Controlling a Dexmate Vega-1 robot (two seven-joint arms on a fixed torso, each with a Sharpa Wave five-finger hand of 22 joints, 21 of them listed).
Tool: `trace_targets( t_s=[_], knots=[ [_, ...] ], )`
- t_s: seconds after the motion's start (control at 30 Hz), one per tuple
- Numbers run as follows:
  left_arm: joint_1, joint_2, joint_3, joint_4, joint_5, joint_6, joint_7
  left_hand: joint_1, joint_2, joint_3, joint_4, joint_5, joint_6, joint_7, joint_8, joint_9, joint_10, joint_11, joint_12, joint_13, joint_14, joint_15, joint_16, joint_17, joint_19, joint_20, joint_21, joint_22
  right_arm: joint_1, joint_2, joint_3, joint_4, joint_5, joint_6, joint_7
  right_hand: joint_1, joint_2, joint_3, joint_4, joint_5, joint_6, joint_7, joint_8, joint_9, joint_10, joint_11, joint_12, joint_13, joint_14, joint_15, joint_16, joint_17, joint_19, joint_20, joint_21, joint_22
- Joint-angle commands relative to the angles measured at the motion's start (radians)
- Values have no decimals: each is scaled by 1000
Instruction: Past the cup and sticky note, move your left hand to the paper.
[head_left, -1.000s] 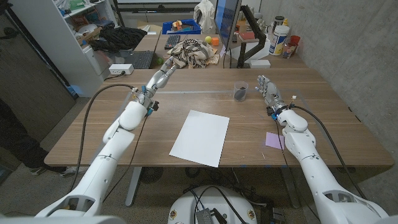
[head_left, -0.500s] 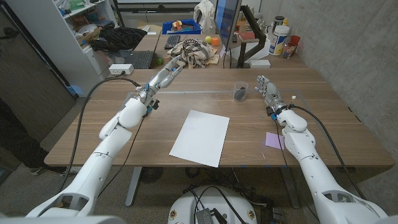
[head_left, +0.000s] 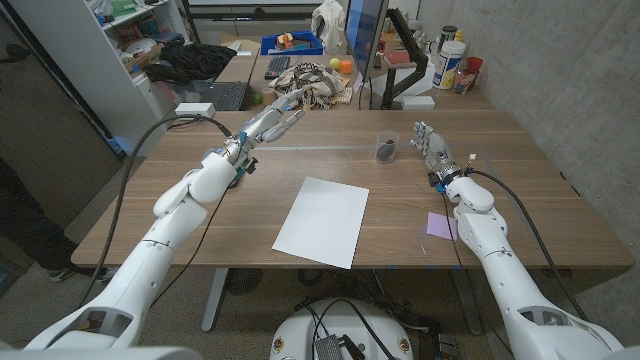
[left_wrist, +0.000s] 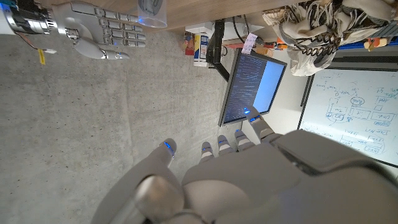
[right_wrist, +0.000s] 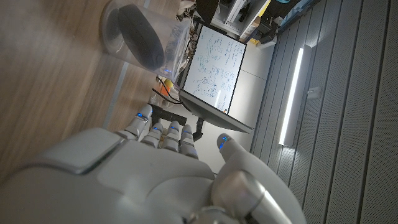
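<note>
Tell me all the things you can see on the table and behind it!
paper: one, white, middle of the table.
cup: one, clear with something dark inside, far side of the table.
sticky note: one, purple, by the right arm.
monitor: one, dark, behind the table.
cloth: one, patterned, on the desk behind.
left hand: one, grey, raised over the far left of the table, holding nothing.
right hand: one, grey, beside the cup, holding nothing.

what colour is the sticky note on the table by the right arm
The small square sticky note is pale purple, lying flat on the wooden table. It shows best in the head view.
</note>
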Motion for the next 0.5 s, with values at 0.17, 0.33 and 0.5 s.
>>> trace_targets(
  t_s=[0.17,0.33,0.5],
  knots=[
    [-4,33,9,-39,67,-60,19,6,12,-2,5,7,11,-2,0,5,20,-2,6,5,1,-31,-5,1,-128,-6,-6,3,1,1,-2,4,-9,7,-3,2,86,1,-3,9,4,6,6,5,2,-8,7,4,-1,-45,6,3,-21,-123,-1,4],
    [-3,49,11,-54,92,-81,19,6,12,-2,5,7,12,-3,-1,5,20,-5,4,5,2,-35,-7,1,-129,-6,-9,3,0,1,-1,3,-11,8,-5,2,86,1,-2,9,4,6,6,5,2,-10,7,4,-1,-45,6,3,-21,-123,-3,4],
    [2,59,13,-68,111,-105,27,7,11,-2,5,8,12,-5,-2,5,22,-11,4,5,3,-35,-8,1,-130,-6,-11,4,-1,1,-1,0,-12,7,-7,1,86,1,-2,9,5,8,6,5,2,-10,7,4,-1,-46,6,3,-21,-123,-3,4]
  ],
)
